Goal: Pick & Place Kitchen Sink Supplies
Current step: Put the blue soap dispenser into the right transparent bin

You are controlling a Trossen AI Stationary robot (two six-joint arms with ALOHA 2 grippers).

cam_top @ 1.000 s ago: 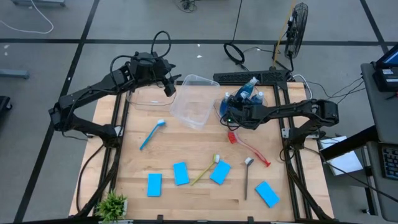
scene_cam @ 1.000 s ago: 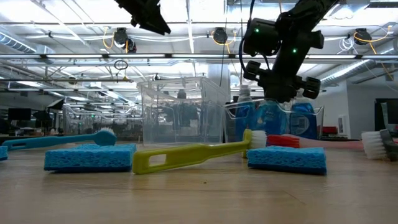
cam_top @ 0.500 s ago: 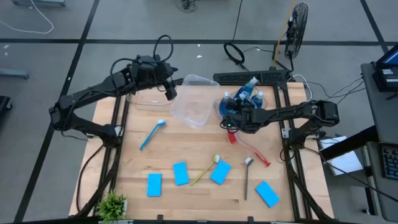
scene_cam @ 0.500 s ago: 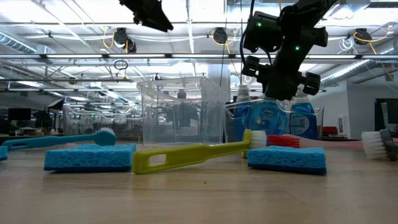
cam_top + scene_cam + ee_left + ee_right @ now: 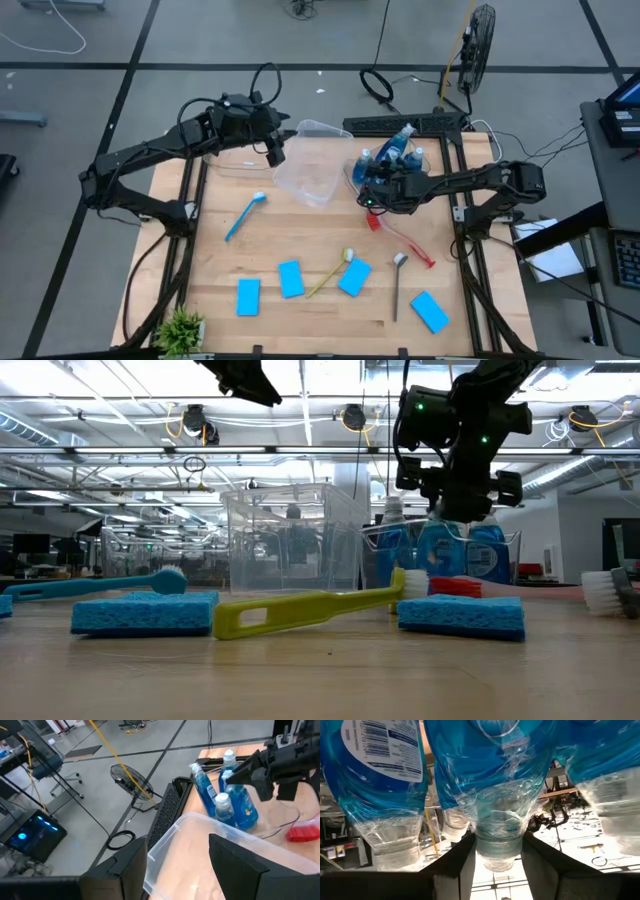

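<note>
Wooden table (image 5: pixel 320 300), light planks, dark frame rails along both sides. Large clear tub (image 5: pixel 310 165) at the far middle. Second clear tub (image 5: pixel 372 172) just right of it holds the blue-liquid bottles (image 5: pixel 400 150), upright and crowded together.

Left gripper (image 5: pixel 272 150) hovers over the far left edge of the large tub, fingers apart, nothing between them.

Right gripper (image 5: pixel 372 192) sits at the bottle tub; the wrist view shows its fingers (image 5: pixel 460 865) clamped on either side of the neck of one bottle (image 5: pixel 495 810).

Brushes: red brush (image 5: pixel 400 237) lies just near of the right gripper, blue brush (image 5: pixel 245 215) left of centre, yellow brush (image 5: pixel 330 272) and grey brush (image 5: pixel 397 285) nearer the front.

Four blue sponges (image 5: pixel 290 278) lie flat, scattered across the near half. Small green plant (image 5: pixel 180 327) at the near left corner.
</note>
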